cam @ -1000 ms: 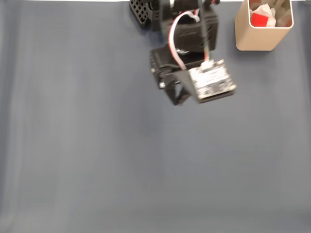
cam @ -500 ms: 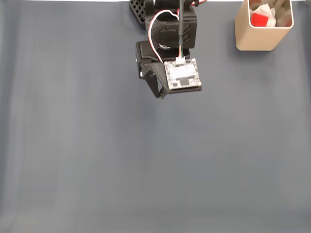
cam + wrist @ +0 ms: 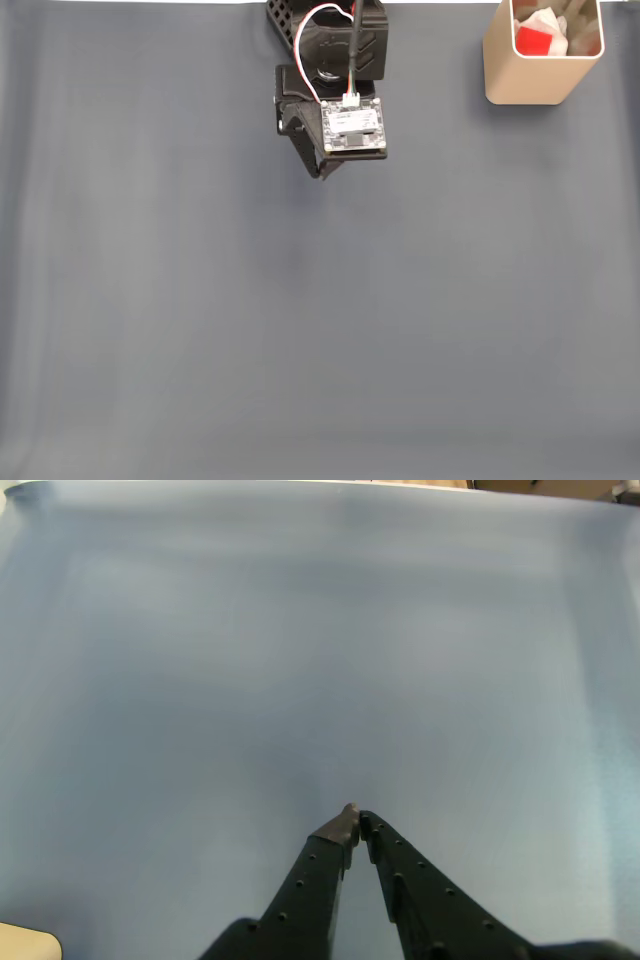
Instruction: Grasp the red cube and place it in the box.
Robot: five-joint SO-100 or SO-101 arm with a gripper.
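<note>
1. Tabletop (image 3: 200, 330) reads as plain slate blue-grey, no pattern, and paler, bluer in the wrist view.
2. The box (image 3: 530, 85) shows beige-tan walls with a whitish inside.
3. The red cube (image 3: 534, 41) glows bright red, plain-faced, beside white scraps.
4. The arm (image 3: 340, 60) is black, trailing red and white wires (image 3: 310, 40).
5. Circuit board (image 3: 353, 127) on the wrist is white with dark specks.
6. The gripper (image 3: 353, 820) is black with small dotted holes.

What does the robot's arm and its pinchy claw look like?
The arm is black plastic. A looping white and red cable runs down to a small pale circuit board on top. The gripper has two long black fingers dotted with little holes, tapering to points.
</note>
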